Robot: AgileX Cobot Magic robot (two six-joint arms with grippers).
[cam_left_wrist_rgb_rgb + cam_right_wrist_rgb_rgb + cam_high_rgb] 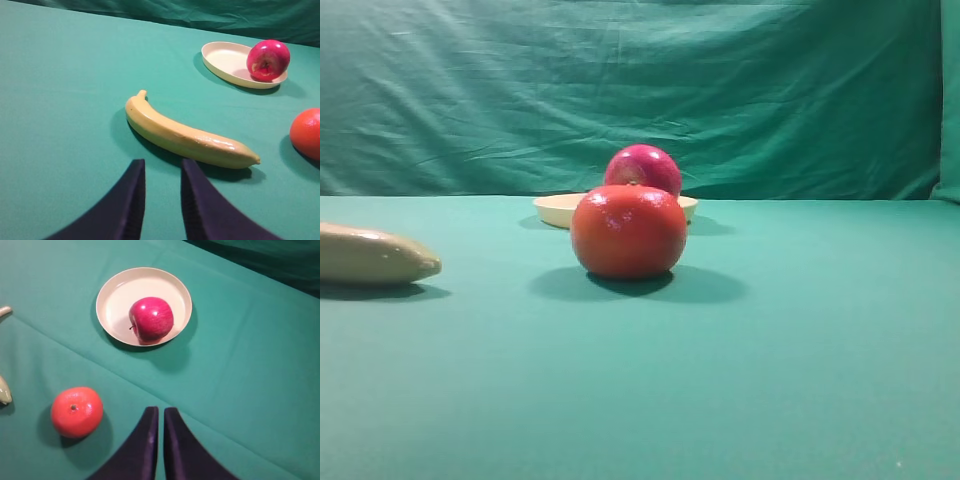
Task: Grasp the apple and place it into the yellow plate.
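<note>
The apple (151, 318) is seen resting in the plate (117, 292), well apart from the right hand (158, 416), whose fingers are pressed together.

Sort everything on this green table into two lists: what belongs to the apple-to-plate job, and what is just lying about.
Belongs to the job:
- the apple, already resting in the dish
- the yellow plate

Just lying about:
- the orange-red fruit, on the cloth apart from the plate
- the banana, lying on its side near the left gripper
</note>
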